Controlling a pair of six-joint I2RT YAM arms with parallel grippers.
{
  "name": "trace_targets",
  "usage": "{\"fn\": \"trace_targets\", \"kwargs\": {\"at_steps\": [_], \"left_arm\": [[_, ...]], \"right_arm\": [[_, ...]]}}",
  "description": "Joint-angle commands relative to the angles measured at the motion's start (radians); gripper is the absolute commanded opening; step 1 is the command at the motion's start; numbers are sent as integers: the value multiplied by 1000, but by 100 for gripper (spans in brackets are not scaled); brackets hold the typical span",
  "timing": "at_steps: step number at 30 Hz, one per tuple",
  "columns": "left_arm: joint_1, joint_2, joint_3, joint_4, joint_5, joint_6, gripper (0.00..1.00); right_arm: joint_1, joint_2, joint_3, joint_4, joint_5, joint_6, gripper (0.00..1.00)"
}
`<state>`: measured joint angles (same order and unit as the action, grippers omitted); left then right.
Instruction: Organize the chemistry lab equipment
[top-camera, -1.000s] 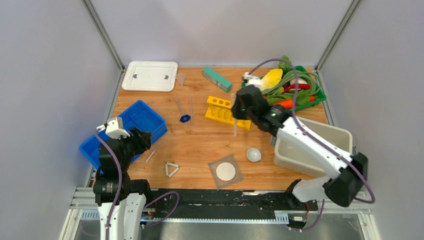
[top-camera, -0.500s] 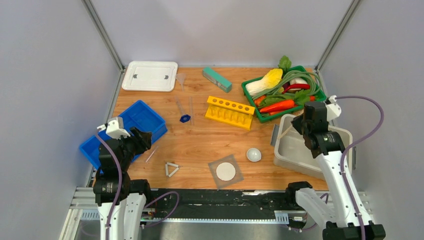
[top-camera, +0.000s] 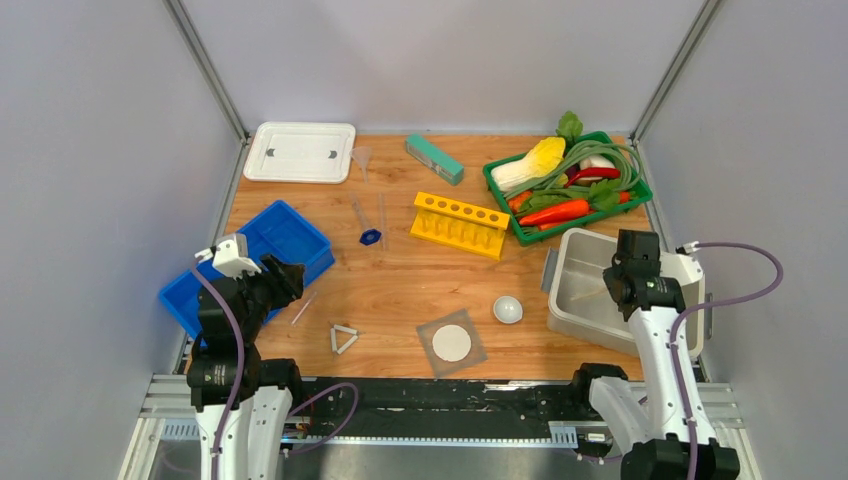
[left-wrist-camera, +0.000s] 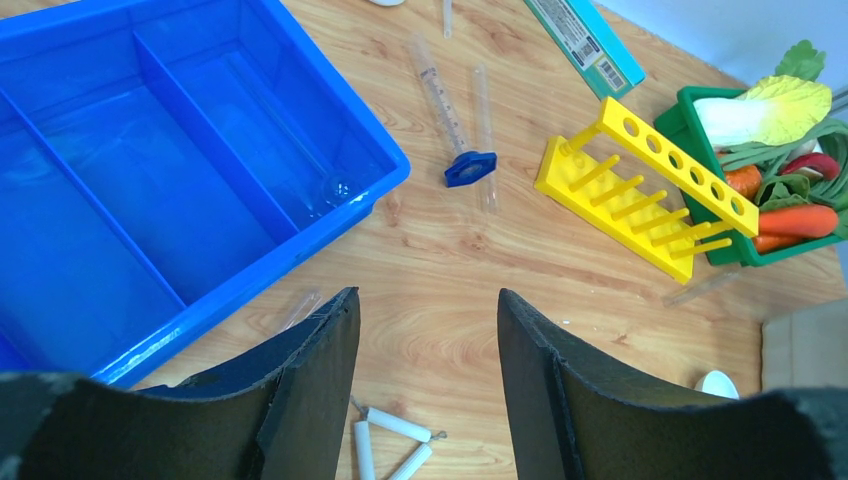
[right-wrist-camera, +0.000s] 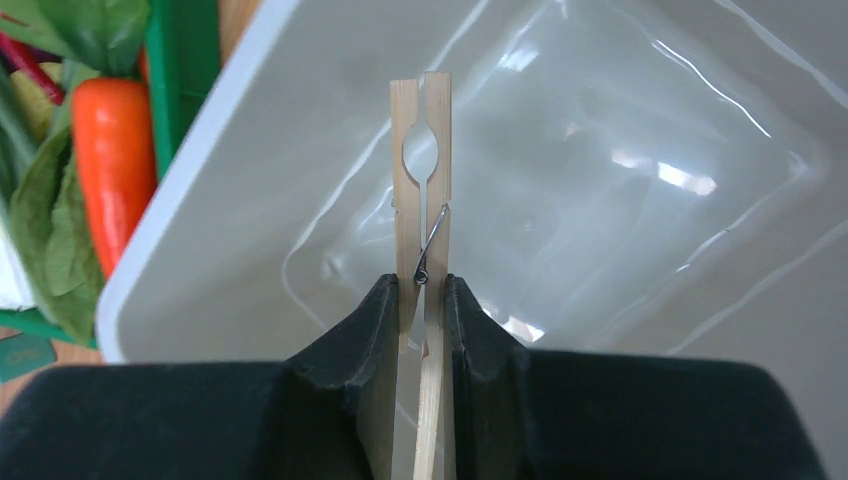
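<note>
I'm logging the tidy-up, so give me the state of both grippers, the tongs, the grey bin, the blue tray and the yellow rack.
left gripper: open, holding nothing.
right gripper: shut on the wooden tongs.
wooden tongs: held over the grey bin.
grey bin: open, looks empty.
blue tray: one glass tube in a compartment.
yellow rack: holes empty.

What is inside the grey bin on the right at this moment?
Only the wooden tongs, gripped in the right gripper's jaws, hang over its bare floor. The gripper covers much of the bin's right half.
</note>
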<state>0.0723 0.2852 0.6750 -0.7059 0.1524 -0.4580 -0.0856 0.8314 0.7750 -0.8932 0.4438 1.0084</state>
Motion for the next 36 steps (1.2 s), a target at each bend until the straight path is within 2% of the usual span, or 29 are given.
{"fn": "trace_targets", "kwargs": {"at_steps": [1, 7, 15, 21, 24, 27, 31, 33, 36], "left_arm": [[-2, 11, 5, 34, 12, 5, 61], [-2, 16, 3, 36, 10, 4, 61], [-3, 23, 1, 36, 13, 5, 62], [-2, 32, 0, 39, 19, 5, 63], [-2, 40, -2, 42, 36, 9, 63], [-2, 63, 5, 36, 52, 15, 63], [-2, 109, 11, 25, 81, 15, 64], [-3, 134, 18, 14, 102, 13, 64], [-2, 169, 28, -9, 116, -4, 63]], "right_arm": [[-39, 12, -39, 28, 16, 62, 10], [-69, 43, -46, 45, -11, 62, 25], [-69, 0, -5, 74, -65, -10, 32], [-69, -63, 41, 68, -97, -65, 43], [-68, -89, 64, 141, -233, -200, 45], [-59, -129, 67, 272, -492, -356, 48], [27, -143, 99, 332, -612, -412, 48], [82, -134, 121, 332, -608, -421, 48], [275, -114, 144, 355, -585, -432, 48]]}}
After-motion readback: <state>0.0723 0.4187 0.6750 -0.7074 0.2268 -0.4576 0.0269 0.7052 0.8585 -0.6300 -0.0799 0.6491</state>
